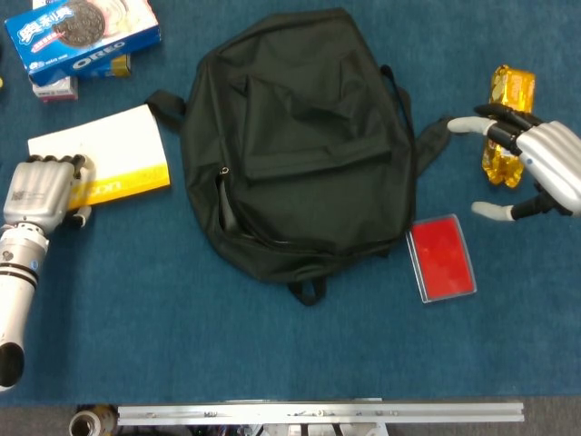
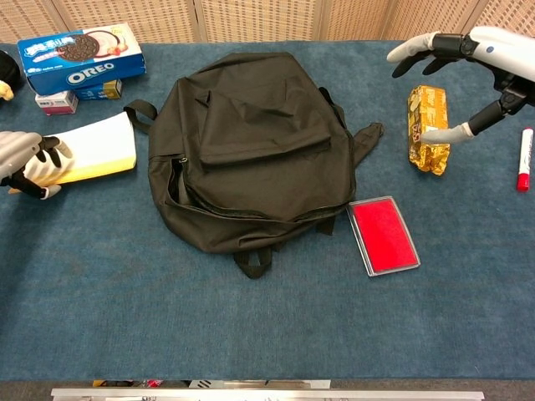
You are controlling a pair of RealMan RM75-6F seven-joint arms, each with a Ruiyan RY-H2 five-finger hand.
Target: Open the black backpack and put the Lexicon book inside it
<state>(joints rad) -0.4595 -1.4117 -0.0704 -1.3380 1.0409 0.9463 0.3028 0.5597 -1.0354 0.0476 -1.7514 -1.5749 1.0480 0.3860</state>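
The head view looks almost straight down on the blue table, fairly close, with a metal rail along its bottom edge. The chest view sits lower and faces forward at a slant, so it also catches the wicker screen behind the table. Both share the black backpack, the Oreo box and the red case.
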